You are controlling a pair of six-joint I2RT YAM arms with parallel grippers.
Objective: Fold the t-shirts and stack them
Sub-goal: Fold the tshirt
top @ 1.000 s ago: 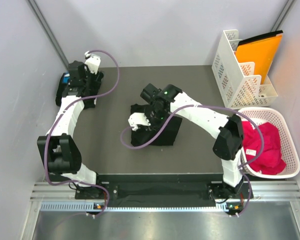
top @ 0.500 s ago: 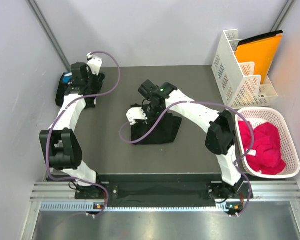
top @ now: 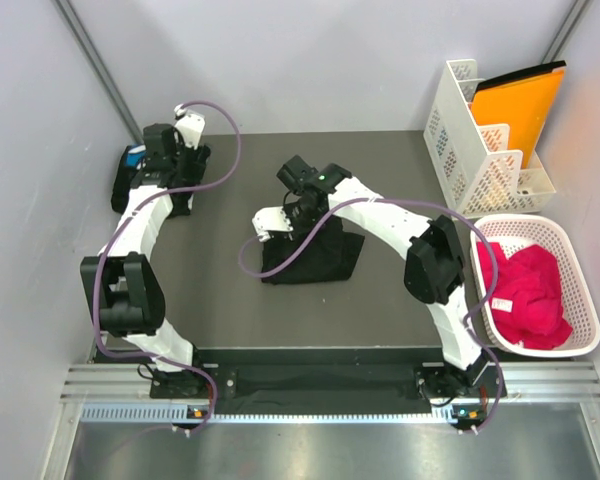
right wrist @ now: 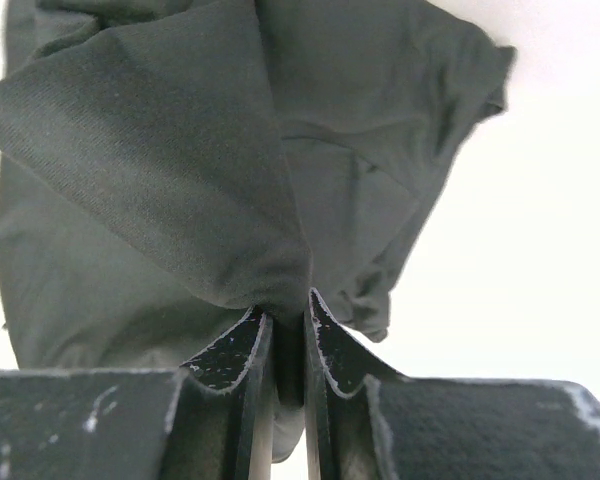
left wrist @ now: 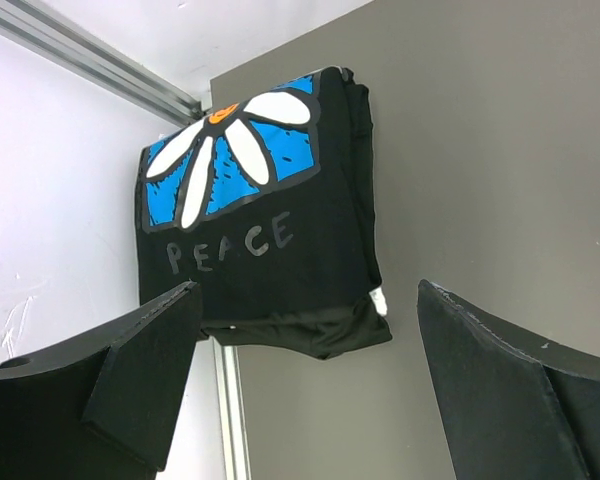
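- One t-shirt (left wrist: 255, 210) is lying folded at the far left edge of the table (top: 230, 300), close to the left wall.
- Its print is facing up: white petals on a blue field, and under them the word "PEACE".
- The left arm (top: 140, 225) is reaching toward this corner, and the left jaws are hanging above the folded t-shirt.
- The left jaws are standing wide apart and are holding nothing; in the left wrist view the folded t-shirt is showing between them, and they are not touching it.
- The second t-shirt (top: 315, 262) is lying near the middle of the table as a dark, loosely gathered bundle, well apart from the first one.
- Its print is not showing in any view, so I cannot tell which design it is carrying.
- The right arm (top: 380, 215) is bending over the middle of the table, with the right jaws at the far left edge of this bundle.
- The right jaws are standing almost closed and are pinching a fold of the black cloth (right wrist: 160, 150) between them; the rest of the cloth is spreading out beyond them in creases.
- I cannot tell whether the pinched edge is lifting off the table or resting on it.
- On the right side a white basket (top: 580, 290) is holding red cloth (top: 525, 290).
- Behind it a white rack (top: 470, 140) is carrying an orange folder (top: 520, 105).
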